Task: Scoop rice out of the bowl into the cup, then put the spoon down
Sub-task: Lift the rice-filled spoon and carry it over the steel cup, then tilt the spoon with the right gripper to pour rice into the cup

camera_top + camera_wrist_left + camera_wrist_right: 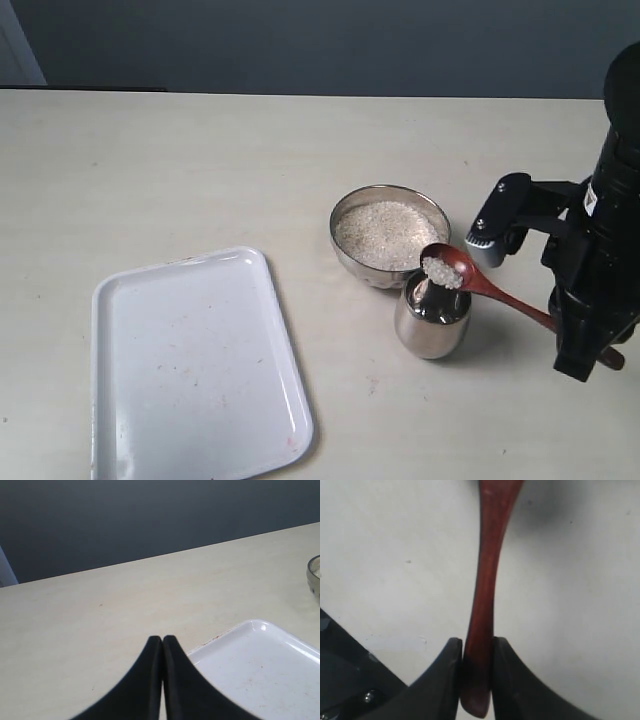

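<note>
- My right gripper (476,647) is clamped on the spoon (492,291). My two black fingers (444,677) squeeze the slim handle from either side, close to its tail end.
- Only a short rounded stub of the reddish-brown wood sticks out behind my fingers. The rest of the handle runs straight ahead of them and widens until the right wrist view cuts it off.
- In the exterior view the spoon slants from my gripper on the right across to the cup (432,325). Its round head is held over the cup's mouth, at the rim.
- A small white clump of rice (443,271) lies in the spoon's head, well away from my fingers at the other end of the handle.
- The bowl (390,189) stands just behind the cup, filled with a pale granular mass of the same grains. I cannot tell whether bowl and cup touch.
- My left gripper (162,640) is closed on nothing, its fingertips pressed together. It hangs over the table (200,160) beside a corner of the white tray (260,670), well apart from the spoon.
- The tray lies flat on the table, to the left of the bowl and cup.
</note>
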Controlling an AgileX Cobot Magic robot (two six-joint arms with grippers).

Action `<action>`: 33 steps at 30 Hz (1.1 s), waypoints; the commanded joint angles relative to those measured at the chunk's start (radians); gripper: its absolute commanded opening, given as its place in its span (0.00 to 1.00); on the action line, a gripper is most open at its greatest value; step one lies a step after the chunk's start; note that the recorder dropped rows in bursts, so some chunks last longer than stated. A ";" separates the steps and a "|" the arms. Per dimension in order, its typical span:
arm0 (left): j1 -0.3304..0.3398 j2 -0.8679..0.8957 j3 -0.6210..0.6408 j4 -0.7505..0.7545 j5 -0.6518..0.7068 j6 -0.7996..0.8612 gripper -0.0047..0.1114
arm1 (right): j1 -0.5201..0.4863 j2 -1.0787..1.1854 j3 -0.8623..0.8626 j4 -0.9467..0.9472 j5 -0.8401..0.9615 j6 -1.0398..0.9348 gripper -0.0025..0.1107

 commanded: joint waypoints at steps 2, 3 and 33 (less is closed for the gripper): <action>-0.005 -0.004 -0.002 0.000 -0.015 -0.005 0.04 | -0.006 -0.009 0.028 -0.055 -0.018 0.070 0.02; -0.005 -0.004 -0.002 0.000 -0.015 -0.005 0.04 | -0.005 -0.013 0.028 -0.060 -0.030 0.076 0.02; -0.005 -0.004 -0.002 0.000 -0.015 -0.005 0.04 | -0.005 -0.018 0.028 -0.100 -0.094 0.106 0.02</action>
